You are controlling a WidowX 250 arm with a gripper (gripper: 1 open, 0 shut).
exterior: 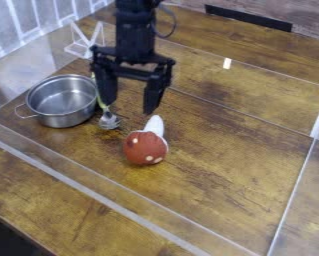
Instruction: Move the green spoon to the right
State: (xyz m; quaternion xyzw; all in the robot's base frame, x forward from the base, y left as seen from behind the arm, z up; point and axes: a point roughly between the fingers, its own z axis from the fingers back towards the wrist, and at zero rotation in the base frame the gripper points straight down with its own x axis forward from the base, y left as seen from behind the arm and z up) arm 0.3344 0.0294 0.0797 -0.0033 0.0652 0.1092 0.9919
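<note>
The green spoon lies on the wooden table just right of the pot, its yellow-green handle pointing away and its silver bowl nearest the camera. My gripper hangs above and slightly right of the spoon, open, with its two dark fingers spread wide and nothing between them. The left finger partly covers the spoon's handle.
A steel pot stands at the left. A toy mushroom with a red cap and white stem lies in front of the gripper. A clear plastic wall rims the work area, with a white rack at the back left.
</note>
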